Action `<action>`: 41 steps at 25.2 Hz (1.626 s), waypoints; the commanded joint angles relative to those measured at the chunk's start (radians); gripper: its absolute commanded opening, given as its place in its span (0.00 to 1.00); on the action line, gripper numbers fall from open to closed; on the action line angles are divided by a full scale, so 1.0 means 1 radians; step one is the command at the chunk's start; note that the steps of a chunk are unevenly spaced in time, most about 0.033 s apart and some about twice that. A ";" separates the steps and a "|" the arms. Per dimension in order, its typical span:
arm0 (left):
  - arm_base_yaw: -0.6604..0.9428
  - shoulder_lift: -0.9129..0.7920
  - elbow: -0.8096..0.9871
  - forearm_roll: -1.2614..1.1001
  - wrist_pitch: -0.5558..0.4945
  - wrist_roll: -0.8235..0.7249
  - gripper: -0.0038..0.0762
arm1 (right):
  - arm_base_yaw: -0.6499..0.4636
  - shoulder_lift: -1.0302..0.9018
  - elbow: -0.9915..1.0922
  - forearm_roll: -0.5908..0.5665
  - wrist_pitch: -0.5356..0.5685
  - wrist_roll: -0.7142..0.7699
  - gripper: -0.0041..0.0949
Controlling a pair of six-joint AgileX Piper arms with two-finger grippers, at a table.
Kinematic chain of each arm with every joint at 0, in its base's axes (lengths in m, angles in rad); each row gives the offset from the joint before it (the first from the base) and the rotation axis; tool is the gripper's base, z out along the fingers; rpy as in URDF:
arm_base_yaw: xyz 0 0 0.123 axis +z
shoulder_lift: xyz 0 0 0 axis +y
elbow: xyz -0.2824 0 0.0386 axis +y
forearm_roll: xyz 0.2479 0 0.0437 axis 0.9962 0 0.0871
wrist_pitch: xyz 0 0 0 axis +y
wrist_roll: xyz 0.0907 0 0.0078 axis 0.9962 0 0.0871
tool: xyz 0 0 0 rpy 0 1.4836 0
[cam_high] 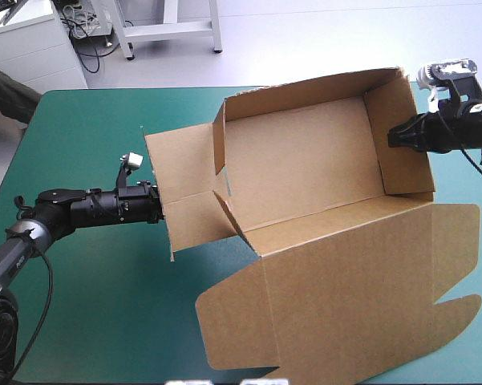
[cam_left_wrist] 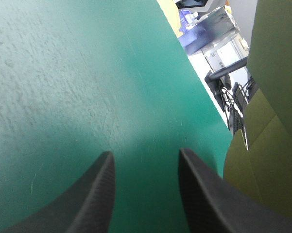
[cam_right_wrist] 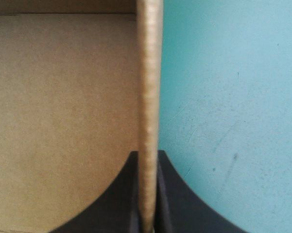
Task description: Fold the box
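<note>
The brown box (cam_high: pixel 305 160) stands as an open tray from centre to upper right of the high view, only its own floor showing inside, lid (cam_high: pixel 361 289) flat at lower right on the teal-green cover (cam_high: pixel 88 128). My right wrist view and the high view both show my right gripper (cam_right_wrist: pixel 147 153) clamped on the tray's end wall (cam_right_wrist: pixel 148 73); my left wrist view alone shows my left gripper (cam_left_wrist: pixel 146 153), fingers (cam_left_wrist: pixel 94 194) apart over the cover, a box flap (cam_left_wrist: pixel 272 145) just beside.

Black tubular arms (cam_high: pixel 104 207) — broad, fin-curved black fingers (cam_left_wrist: pixel 94 194).
</note>
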 commanded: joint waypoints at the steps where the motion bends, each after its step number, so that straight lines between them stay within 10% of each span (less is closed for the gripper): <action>1: -0.006 -0.042 -0.021 -0.077 0.127 0.007 0.63 | -0.009 -0.021 -0.025 0.026 -0.058 0.016 0.02; 41: -0.037 -0.313 -0.206 -0.093 0.051 -0.180 0.75 | 0.414 -0.004 -0.025 -0.349 -0.386 0.399 0.03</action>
